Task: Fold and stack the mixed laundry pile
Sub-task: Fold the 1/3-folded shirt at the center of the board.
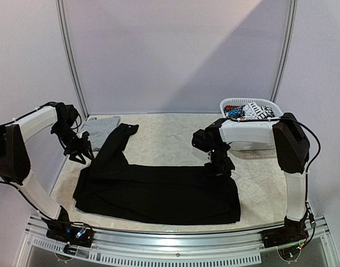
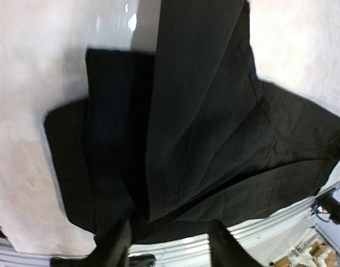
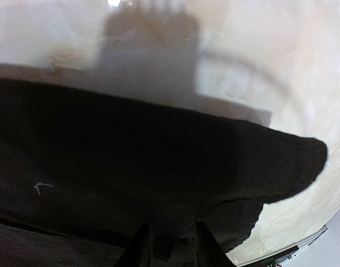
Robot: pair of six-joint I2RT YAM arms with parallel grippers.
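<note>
Folding stage, by judgement, on the black long-sleeved garment.

Top view: garment spread flat across near half of table, one sleeve angled toward far left. Left gripper hovering beside that sleeve. Right gripper low over far right edge. Light grey top lying flat at far left. Printed piece in white basket, far right. Pale, faintly mottled tabletop; plain lilac-white wall panels behind.

Left wrist view: fingers wide apart, nothing between; sleeve and body below.

Right wrist view: fingers narrowly parted at cloth edge; pinched or not, cannot tell.

Next, likely: sleeve laid inward, calling for a clean grasp near the cuff.
</note>
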